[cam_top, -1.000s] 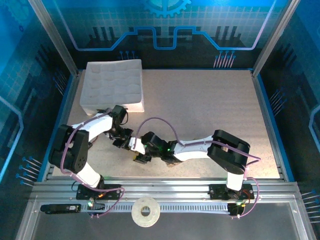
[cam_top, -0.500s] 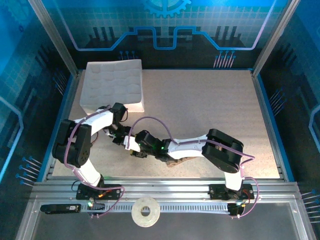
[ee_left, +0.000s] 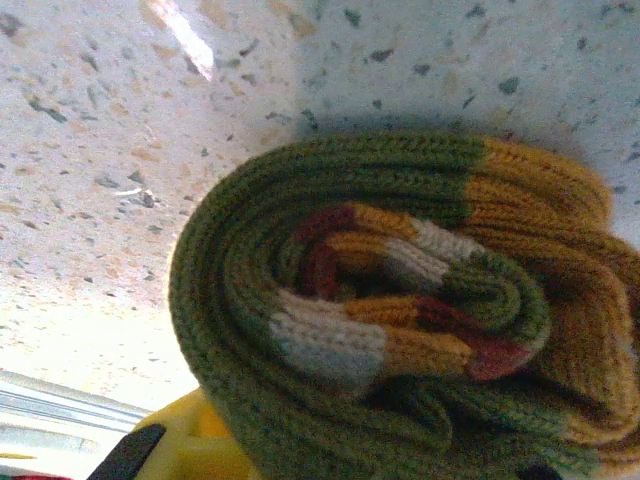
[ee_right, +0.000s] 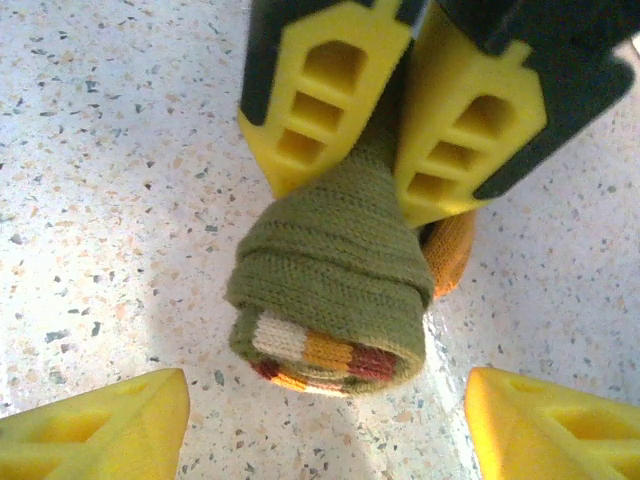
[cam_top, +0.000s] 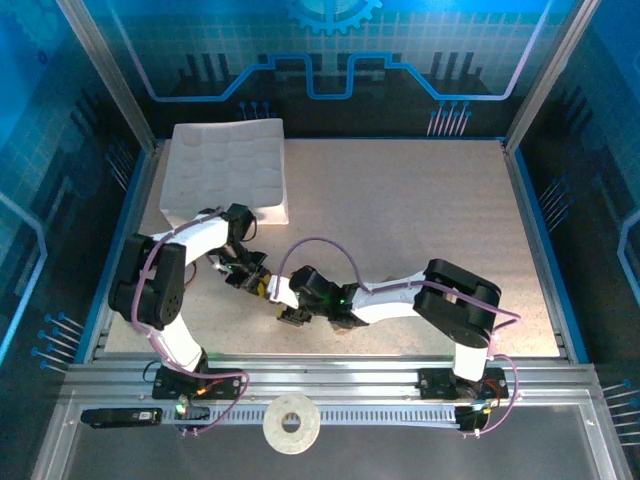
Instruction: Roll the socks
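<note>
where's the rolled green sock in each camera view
top external: left of centre near the front edge, mostly hidden where the left gripper meets the right gripper.
left wrist: the olive-green sock fills the centre and right, with its striped cuff coiled inside.
right wrist: centre of the picture, pinched from above by the left gripper.
shared landmark: the speckled table under the roll.

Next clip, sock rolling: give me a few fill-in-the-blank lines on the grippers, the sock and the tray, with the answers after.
1. The sock rolled up in the left gripper is mostly ____ on the outside.
2. The right gripper faces that roll with its jaws ____.
3. The white foam tray sits at the far ____ corner of the table.

Missing words: olive-green; open; left.
</note>
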